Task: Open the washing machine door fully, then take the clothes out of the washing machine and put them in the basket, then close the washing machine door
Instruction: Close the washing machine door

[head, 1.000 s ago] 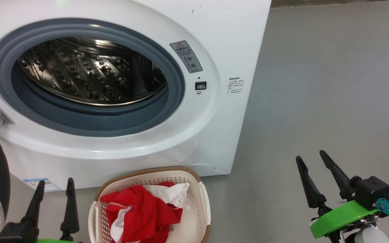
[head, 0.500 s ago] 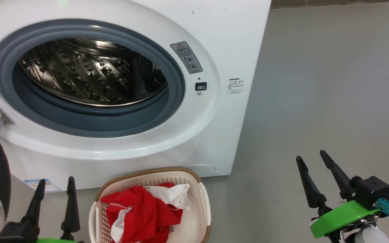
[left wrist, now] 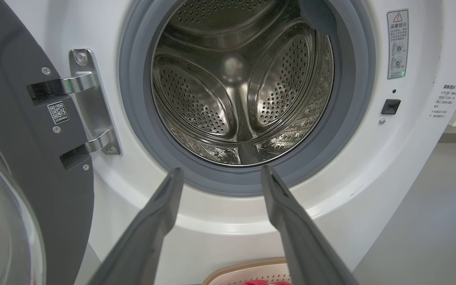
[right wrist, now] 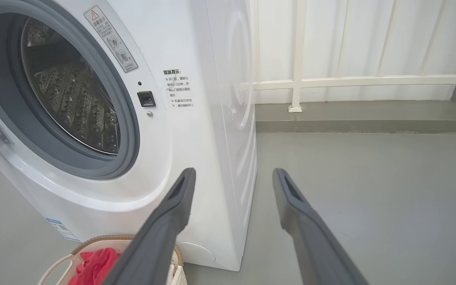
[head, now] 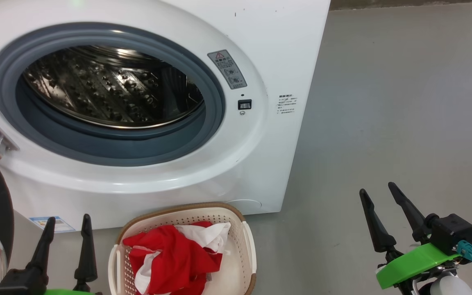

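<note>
closing the washing machine door [left wrist: 14, 178] looks like the job left for you now. the clothes [head: 174, 258] lie in a red and white heap in the basket [head: 178, 207]. the basket sits on the floor [head: 383, 123], just in front of the bottom front edge of the washing machine [head: 285, 41]. the drum [left wrist: 236, 91] looks bare and shiny, with no red in the part you can see. the door hangs wide open at the machine's left edge on its silver hinge [left wrist: 89, 99]. its dark inner face and glass bowl are turned toward you.

your left gripper [head: 67, 220] is open and holds nothing. it sits low, between the door and the basket. your right gripper [head: 376, 188] is open and empty too, well off to the right of the machine, over bare floor.

use the left arm, i think, since it is the near one. don't pinch the door. slip a finger behind the dark rim at the edge far from the hinge, then bring the door round in a slow curve. pushing close to the hinge would be hard work. keep off the glass, as it looks round and slippery.

mind the basket, since the door may sweep just over it. the pictures do not show if it will clear.

go on until the door meets the grey rubber ring [head: 215, 102] and its catch reaches the small black slot [head: 243, 104] on the right. give a firm last press from the outside so it clicks. keep your fingers out of the gap.
</note>
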### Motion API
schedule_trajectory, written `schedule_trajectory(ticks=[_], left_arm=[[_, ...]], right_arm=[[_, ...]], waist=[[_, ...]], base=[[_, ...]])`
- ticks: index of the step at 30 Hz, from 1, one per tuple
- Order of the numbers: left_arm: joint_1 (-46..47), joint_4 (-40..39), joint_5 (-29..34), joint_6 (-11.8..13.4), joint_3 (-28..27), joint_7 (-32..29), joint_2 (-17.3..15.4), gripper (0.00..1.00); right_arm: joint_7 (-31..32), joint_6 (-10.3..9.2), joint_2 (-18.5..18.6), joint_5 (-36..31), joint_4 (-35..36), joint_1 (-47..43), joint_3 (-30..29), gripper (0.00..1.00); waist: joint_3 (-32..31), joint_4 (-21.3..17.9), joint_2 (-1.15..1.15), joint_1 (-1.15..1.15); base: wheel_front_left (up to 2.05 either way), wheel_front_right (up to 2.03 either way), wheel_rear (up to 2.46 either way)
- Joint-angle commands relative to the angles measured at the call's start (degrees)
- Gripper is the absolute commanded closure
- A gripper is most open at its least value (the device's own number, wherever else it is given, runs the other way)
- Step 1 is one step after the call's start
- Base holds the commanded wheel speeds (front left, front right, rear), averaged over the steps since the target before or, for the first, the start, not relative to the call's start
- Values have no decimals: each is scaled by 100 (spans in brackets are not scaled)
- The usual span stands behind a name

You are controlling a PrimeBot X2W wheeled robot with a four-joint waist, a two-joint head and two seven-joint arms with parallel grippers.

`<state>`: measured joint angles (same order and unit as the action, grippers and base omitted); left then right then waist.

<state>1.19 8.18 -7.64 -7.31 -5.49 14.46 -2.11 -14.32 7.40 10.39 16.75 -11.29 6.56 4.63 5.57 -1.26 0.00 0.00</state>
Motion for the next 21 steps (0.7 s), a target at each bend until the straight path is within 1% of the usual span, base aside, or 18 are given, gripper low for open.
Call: schedule_trajectory(ticks=[1, 6, 10, 21], left_arm=[[100, -150, 93, 2, -172, 53, -78, 0], [90, -165, 152, 15, -163, 53, -78, 0], [72, -171, 157, 16, -157, 53, -77, 0], [71, -178, 107, 18, -134, 54, -77, 0]], right_arm=[[-68, 9, 18, -26, 164, -28, 87, 0], [-68, 9, 29, -28, 166, -38, 92, 0], [-68, 9, 29, -27, 164, -41, 98, 0], [-68, 9, 38, -36, 180, -46, 87, 0]], waist=[[-1, 2, 0, 0], [-5, 8, 0, 0], [-17, 7, 0, 0], [-17, 34, 0, 0]], base=[[0, 0, 0], [-41, 41, 0], [-108, 108, 0], [-173, 173, 0]])
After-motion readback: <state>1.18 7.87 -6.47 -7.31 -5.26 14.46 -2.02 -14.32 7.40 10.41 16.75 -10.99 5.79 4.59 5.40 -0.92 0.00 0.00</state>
